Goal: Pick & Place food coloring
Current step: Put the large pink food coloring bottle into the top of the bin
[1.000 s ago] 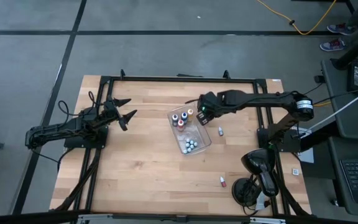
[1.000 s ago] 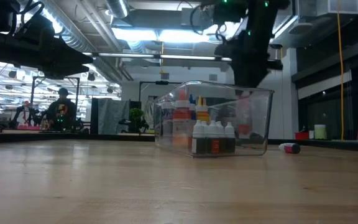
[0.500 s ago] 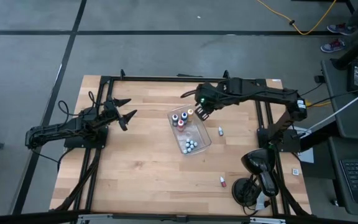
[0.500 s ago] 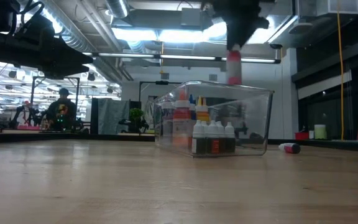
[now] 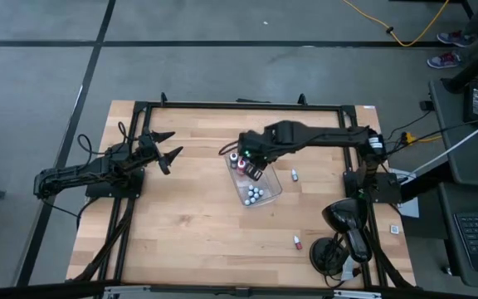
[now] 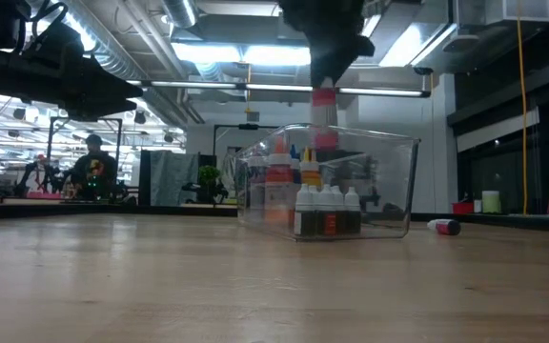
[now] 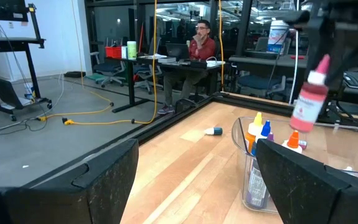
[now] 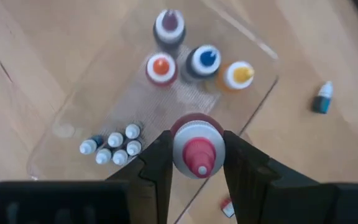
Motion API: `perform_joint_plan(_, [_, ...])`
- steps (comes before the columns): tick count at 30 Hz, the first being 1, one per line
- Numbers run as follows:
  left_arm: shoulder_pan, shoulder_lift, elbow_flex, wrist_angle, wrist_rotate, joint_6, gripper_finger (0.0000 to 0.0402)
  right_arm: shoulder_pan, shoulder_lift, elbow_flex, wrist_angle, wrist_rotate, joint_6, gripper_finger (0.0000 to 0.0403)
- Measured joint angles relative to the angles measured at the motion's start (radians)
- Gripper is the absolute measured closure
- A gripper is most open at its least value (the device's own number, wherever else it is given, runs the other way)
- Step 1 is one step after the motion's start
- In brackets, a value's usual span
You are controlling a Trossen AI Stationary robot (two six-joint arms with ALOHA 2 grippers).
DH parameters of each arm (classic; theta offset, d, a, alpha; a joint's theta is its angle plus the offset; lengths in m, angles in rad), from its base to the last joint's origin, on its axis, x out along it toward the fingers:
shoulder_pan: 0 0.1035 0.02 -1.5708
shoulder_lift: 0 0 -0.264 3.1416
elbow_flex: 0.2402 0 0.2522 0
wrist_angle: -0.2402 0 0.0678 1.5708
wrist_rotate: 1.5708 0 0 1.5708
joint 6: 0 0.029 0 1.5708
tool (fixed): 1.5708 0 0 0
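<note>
While the left tool (image 5: 169, 147) waits open at frame left, the right tool (image 5: 251, 164) grips a pink bottle (image 6: 324, 112). It hangs above the tray (image 5: 272, 189) at centre.

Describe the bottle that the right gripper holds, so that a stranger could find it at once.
Find the clear tray near the table's middle. The right gripper hangs over it, shut on a pink bottle with a red cap. It alone is in the air; the others stand in the tray or lie on the table.
</note>
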Motion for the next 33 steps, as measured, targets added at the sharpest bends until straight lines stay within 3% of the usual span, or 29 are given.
perform_joint_plan(14, [0.000,0.000,0.000,0.000,0.000,0.000,0.0082,0.011,0.000,-0.257,0.266,-0.008,0.003,0.0284])
perform_joint_plan(33, [0.000,0.000,0.000,0.000,0.000,0.000,0.0082,-0.059,-0.001,-0.411,0.480,0.002,-0.024,0.0284])
